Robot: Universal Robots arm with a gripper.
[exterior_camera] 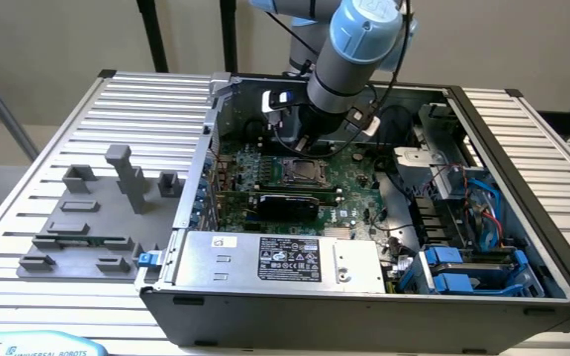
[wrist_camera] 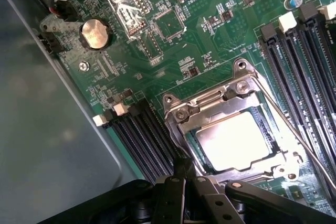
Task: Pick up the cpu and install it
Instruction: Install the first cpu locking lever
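From my remote station I see the Universal Robots arm (exterior_camera: 349, 52) reaching down into an open desktop computer case (exterior_camera: 364, 304) that lies on a slatted aluminium table (exterior_camera: 38, 222). The gripper (wrist_camera: 185, 174) hangs just above the green motherboard (wrist_camera: 157, 40), close beside the CPU socket (wrist_camera: 233, 129); its black fingers (wrist_camera: 178, 179) are pressed together and pinch nothing. The cpu (wrist_camera: 233, 140) sits flat inside the socket, its silvery-beige top showing through the metal load frame (wrist_camera: 210, 106), which lies down over the chip's edges. A thin retention lever (wrist_camera: 302, 140) runs along one side of the socket. In the exterior view the socket (exterior_camera: 298, 170) appears near the middle of the board, directly under the wrist. Black memory slots (wrist_camera: 142, 135) flank the socket on one side and a second bank (wrist_camera: 304, 61) on the other. A round coin cell battery (wrist_camera: 97, 32) sits near the board's edge. In the exterior view, the grey power supply (exterior_camera: 280, 259) occupies the near side of the case, blue drive brackets (exterior_camera: 453, 271) lie toward the exterior view's right, and a grey parts fixture (exterior_camera: 92, 222) holding a narrow green memory stick (exterior_camera: 102, 241) rests on the table to the exterior view's left.
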